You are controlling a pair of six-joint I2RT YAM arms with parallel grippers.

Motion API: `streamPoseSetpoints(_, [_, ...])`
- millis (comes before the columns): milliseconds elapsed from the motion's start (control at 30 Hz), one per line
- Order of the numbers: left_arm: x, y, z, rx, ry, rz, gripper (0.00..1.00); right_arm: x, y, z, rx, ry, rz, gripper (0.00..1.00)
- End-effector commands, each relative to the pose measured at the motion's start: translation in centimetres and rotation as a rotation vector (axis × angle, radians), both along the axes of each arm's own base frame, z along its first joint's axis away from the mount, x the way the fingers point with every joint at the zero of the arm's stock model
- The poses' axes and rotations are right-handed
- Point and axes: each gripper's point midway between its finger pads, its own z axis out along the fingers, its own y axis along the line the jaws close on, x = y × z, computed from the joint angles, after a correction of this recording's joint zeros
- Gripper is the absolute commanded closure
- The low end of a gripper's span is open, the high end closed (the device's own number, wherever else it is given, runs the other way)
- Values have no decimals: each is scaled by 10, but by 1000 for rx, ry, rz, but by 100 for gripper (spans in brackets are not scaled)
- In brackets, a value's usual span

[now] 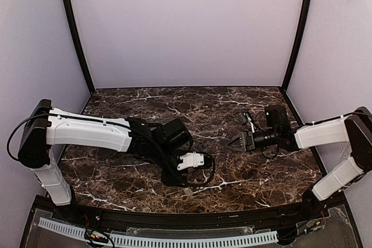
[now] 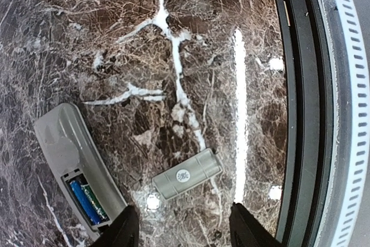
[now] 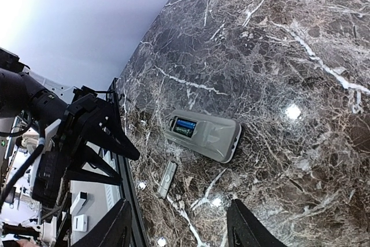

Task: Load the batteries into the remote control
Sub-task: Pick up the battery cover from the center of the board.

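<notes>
left end effector open, empty | batteries seated in remote control

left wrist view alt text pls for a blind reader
A grey remote control lies back-up on the marble table, a blue battery showing in its open recess. Its small grey cover lies apart beside it, just beyond the open, empty left gripper.

**Marble-topped table in a pale lilac booth**

Table: dark brown marble-pattern top, white veins, glossy. Behind it stands a plain lilac back wall; matching side walls flank the table left and right. Two black posts rise from the table's far corners, leaning outward. Along the table's near edge runs a curved black rim, then a white slotted strip. Bright glare spots lie on the top near that rim.
</notes>
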Motion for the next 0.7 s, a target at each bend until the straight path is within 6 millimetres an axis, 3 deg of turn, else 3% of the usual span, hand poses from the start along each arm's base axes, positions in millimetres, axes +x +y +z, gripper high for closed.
streamPoseSetpoints(0, [-6, -14, -17, 34, -55, -76, 49, -1, -7, -4, -21, -16, -17, 45])
streamPoseSetpoints(300, [-29, -22, -36, 75, 9, -94, 70, -1, -10, -7, -21, -13, -26, 45])
streamPoseSetpoints(667, [-24, -20, -56, 137, -3, -73, 80, -2, -11, -7, -22, -13, -27, 45])
